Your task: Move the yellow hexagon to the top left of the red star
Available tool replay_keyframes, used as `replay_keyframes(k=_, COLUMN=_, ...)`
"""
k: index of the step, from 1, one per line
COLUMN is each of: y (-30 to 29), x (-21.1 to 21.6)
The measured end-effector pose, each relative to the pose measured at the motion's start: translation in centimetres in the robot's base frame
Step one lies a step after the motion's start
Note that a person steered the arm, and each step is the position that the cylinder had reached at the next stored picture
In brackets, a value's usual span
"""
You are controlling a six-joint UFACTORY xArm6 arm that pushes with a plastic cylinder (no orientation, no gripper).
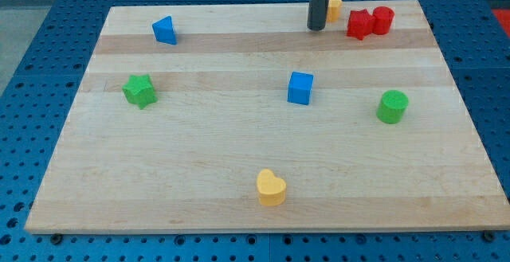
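Observation:
The yellow hexagon point(335, 7) sits near the view's top right, partly hidden behind my dark rod. My tip point(316, 28) rests on the board just left of and slightly below the hexagon, close to it. The red star point(359, 25) lies a little to the right of the hexagon and slightly lower. A red cylinder point(383, 19) touches the star on its right side.
A blue triangular block point(165, 30) is at the top left. A green star point(139, 91) is at the left. A blue cube point(300, 87) is at the centre. A green cylinder point(392, 107) is at the right. A yellow heart point(271, 188) is near the bottom edge.

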State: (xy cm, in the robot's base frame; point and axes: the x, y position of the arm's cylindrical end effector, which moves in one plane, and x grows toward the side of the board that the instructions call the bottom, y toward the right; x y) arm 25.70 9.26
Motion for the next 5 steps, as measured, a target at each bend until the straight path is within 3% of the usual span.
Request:
replay_keyframes(k=2, y=-6.1, x=-5.1)
replay_keyframes(k=5, y=-1.9, x=-6.4)
